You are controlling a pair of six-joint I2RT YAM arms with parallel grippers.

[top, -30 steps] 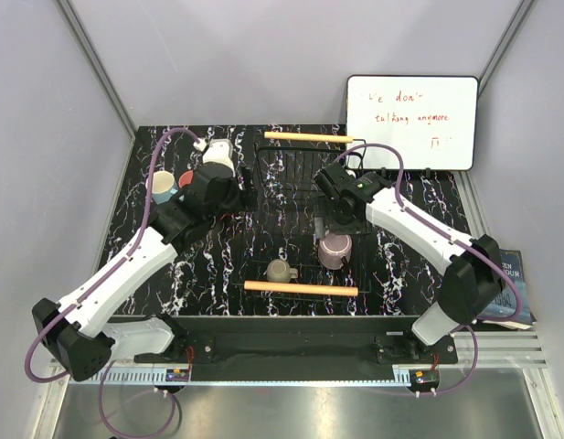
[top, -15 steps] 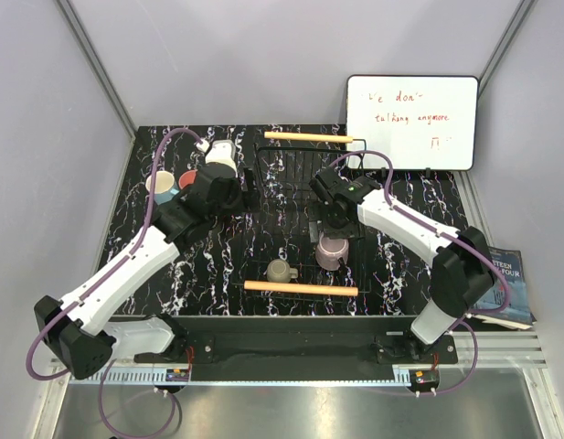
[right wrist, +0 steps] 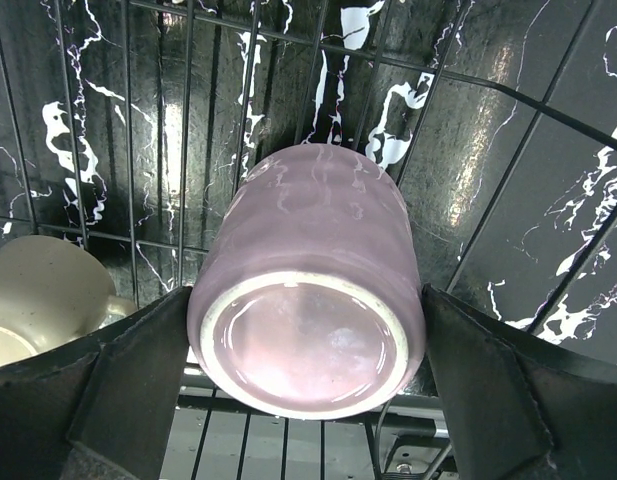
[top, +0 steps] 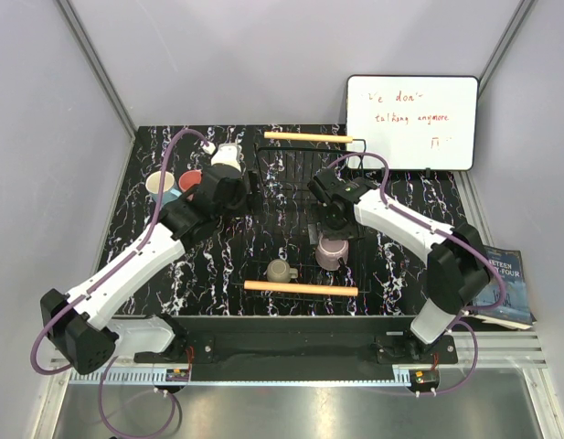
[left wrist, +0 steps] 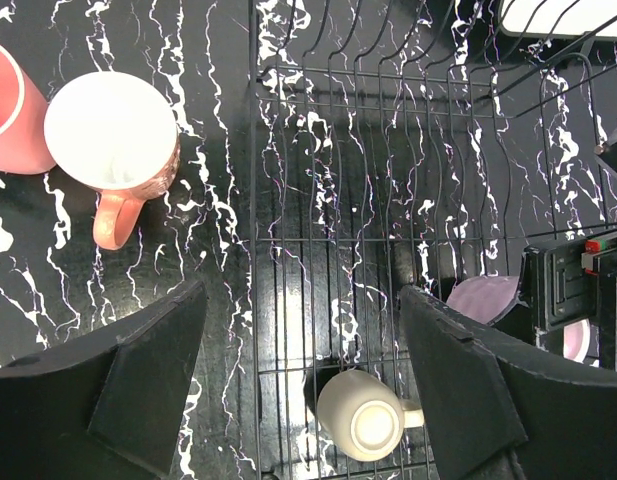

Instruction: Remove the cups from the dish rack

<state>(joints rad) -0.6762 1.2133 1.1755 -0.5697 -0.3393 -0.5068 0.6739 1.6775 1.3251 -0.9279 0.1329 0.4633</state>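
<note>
The black wire dish rack [top: 291, 183] lies mid-table with a wooden handle at each end. A mauve cup [top: 334, 251] and a smaller olive-grey cup [top: 282, 271] sit upside down in its near part. My right gripper [top: 335, 229] is open. In the right wrist view its fingers [right wrist: 138, 370] straddle the mauve cup [right wrist: 308, 300], close on both sides. My left gripper [top: 249, 187] is open and empty over the rack's left edge, above the olive-grey cup [left wrist: 373, 415]. The terracotta cup [left wrist: 113, 140] and pink cup [left wrist: 8, 110] stand on the table to the left. A light blue cup [top: 171, 195] is partly hidden by my left arm.
A white whiteboard [top: 411, 122] with red writing leans at the back right. A book [top: 508, 274] lies off the table's right edge. The rack's wooden handles are at the far end [top: 309, 137] and the near end [top: 301, 289]. Grey walls enclose the table.
My right gripper has swung left and down until its fingers sit around the mauve cup. My left gripper has barely moved by the rack's left edge.
</note>
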